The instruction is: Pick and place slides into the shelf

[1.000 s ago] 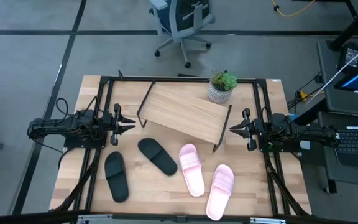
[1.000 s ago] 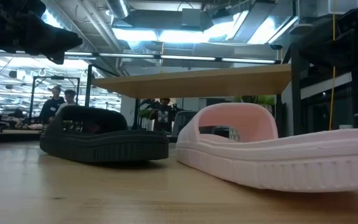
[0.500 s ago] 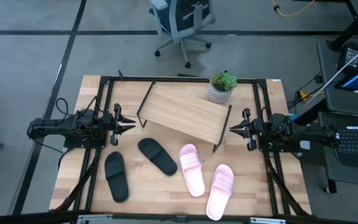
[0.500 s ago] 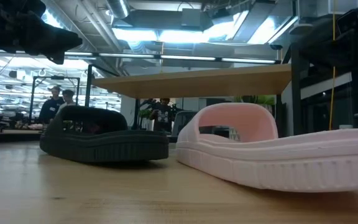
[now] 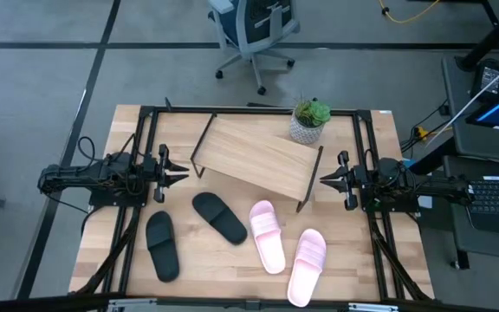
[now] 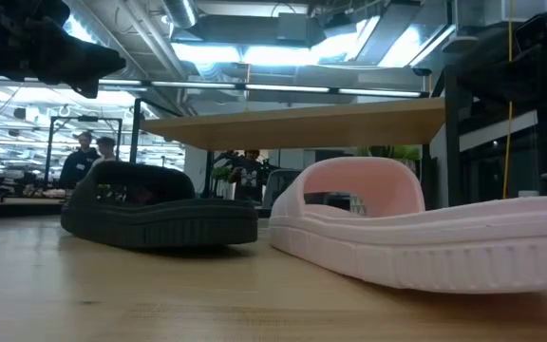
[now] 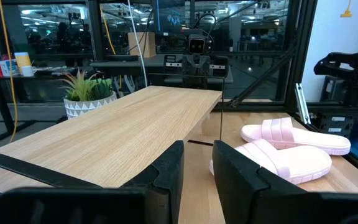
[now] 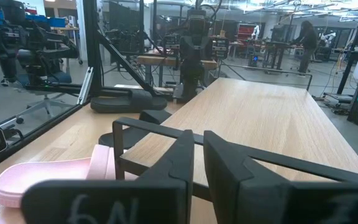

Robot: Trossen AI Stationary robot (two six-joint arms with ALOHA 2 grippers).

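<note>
Four slides are laid out on the tabletop (image 5: 102,251) in front of the shelf (image 5: 254,159), none of them placed on it yet. Two matte black ones are seen toward the left arm's side: one black slide (image 5: 162,245) near the front edge, the other black slide (image 5: 219,217) angled just beside it and closer to the shelf. Two pale pink ones are seen toward the right arm's side: one pink slide (image 5: 267,236) near the middle, the other pink slide (image 5: 307,266) next to it at the front. Each is shown with a single wide strap and an open toe; in the low view, a ribbed sole edge is made out on a black slide (image 6: 160,218) and a pink slide (image 6: 425,237).

The shelf is seen as a light wooden board on thin black legs, set at a slant across the back of the table, nothing on top of it. A potted plant (image 5: 309,120) is placed at its far corner.

The left gripper (image 5: 180,172) is held at the shelf's left end, its fingers (image 7: 166,174) parted by a narrow gap and nothing gripped. The right gripper (image 5: 326,179) is held at the shelf's right end, fingers (image 8: 182,155) likewise kept a slim gap apart, empty.

People are glimpsed far back in the room.
</note>
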